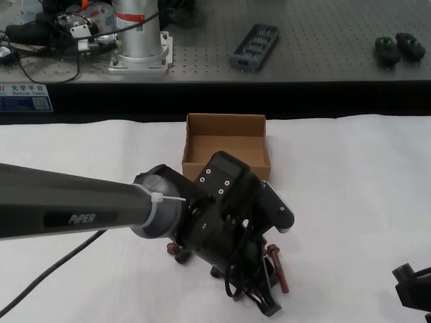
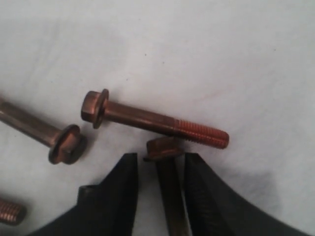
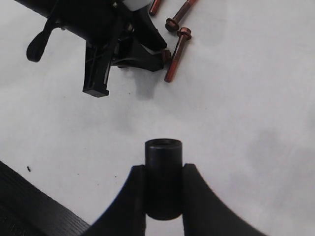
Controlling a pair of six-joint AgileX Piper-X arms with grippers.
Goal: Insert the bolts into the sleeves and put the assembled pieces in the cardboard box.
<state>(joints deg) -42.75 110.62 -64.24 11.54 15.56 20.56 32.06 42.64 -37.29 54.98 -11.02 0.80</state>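
My left gripper (image 2: 162, 157) is down at the white cloth, open, its fingers astride a copper bolt (image 2: 170, 191); a gap shows on one side of the shank. A second bolt (image 2: 152, 120) lies crosswise just past the tips, and a third bolt (image 2: 44, 132) lies off to one side. My right gripper (image 3: 163, 196) is shut on an upright black sleeve (image 3: 163, 177), held above the cloth. It looks toward the left gripper (image 3: 147, 51) and the bolts (image 3: 176, 54). In the high view the left arm (image 1: 202, 215) stands over the bolts (image 1: 277, 269), in front of the cardboard box (image 1: 225, 145).
The open cardboard box stands behind the left arm at mid-bench. The right arm (image 1: 412, 286) sits at the front right corner. A cable (image 1: 60, 266) trails across the front left of the cloth. Beyond the cloth, a perforated table (image 1: 323, 54) carries a metal post, a bit case and cables.
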